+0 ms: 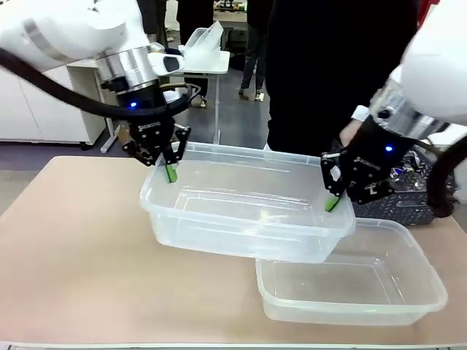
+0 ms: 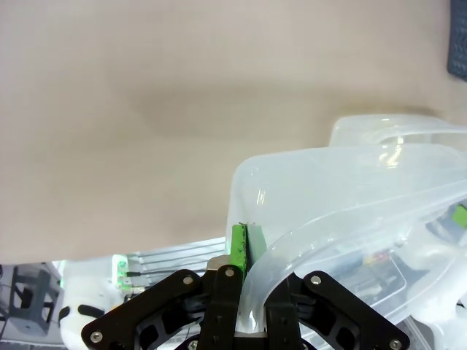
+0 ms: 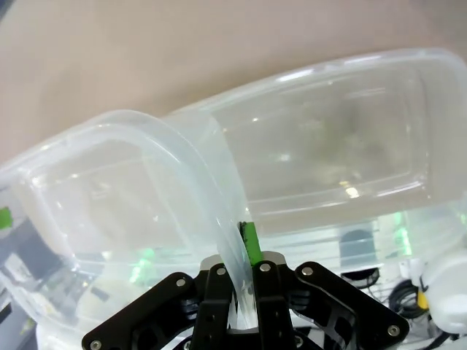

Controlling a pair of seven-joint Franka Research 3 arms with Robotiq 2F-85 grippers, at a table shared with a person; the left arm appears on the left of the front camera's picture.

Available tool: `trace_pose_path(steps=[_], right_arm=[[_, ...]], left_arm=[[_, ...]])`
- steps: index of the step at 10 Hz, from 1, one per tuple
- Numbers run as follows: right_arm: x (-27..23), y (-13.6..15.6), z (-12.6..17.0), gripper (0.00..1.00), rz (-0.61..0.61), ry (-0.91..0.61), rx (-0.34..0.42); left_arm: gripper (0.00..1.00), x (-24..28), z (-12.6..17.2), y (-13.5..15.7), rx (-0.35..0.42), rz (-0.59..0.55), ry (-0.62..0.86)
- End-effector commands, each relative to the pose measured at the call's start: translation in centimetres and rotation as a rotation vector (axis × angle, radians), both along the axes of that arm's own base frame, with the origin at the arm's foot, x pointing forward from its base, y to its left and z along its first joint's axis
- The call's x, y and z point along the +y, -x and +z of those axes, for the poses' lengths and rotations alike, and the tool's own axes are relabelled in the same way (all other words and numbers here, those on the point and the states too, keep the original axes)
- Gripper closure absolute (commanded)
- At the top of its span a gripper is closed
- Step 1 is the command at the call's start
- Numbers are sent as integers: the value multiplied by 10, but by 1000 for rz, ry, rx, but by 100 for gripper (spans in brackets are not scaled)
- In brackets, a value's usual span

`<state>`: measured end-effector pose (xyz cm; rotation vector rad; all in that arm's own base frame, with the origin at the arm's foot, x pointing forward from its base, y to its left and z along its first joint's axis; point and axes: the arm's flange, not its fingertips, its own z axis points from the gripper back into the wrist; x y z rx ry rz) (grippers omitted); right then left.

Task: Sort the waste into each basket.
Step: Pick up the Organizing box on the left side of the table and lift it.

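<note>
Nearest the front camera, the resting tub (image 1: 343,312) lies flat on the counter (image 1: 73,255) at the near right and holds nothing. The raised tub (image 1: 241,222), of the same clear plastic, is held off the counter between the two arms. Its right end overhangs the far left corner of the resting tub, and whether the two touch cannot be told. It is likewise empty. At its far left corner the left pincer (image 1: 169,171) is clamped on the rim. The left wrist view confirms this, with the rim passing between the green pads (image 2: 239,244), one inside the wall and one outside. At the right-hand short end the right pincer (image 1: 333,198) is clamped on the rim in the same manner, and the right wrist view shows the wall running up between its fingers. Behind that pincer, at the far right, stands a dark lattice basket (image 1: 430,211); something glints in it but is too indistinct to identify. A person (image 1: 314,65) in dark clothing stands at the far side.

Assessment: the raised tub should be light, thin-walled and flexible, with a smooth surface liable to slip. The wide rim is judged its stiffest part and the proper place to grip. Holds at opposite ends should limit twisting, whereas a single hold would likely let it sag. Risks noted are the rim sliding out of the pads and the overhanging end catching on the tub beneath.
</note>
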<state>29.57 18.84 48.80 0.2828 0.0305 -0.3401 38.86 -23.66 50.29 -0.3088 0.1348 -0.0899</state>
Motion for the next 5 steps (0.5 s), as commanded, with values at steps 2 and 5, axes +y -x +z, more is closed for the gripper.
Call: trace_pose_path(steps=[2,5], right_arm=[[0,-22,8,96,-93,-38,27],[2,-9,0,96,-3,-7,25]], left_arm=[[96,17,2,10,-14,114,68],[96,5,-1,7,-21,13,-2]])
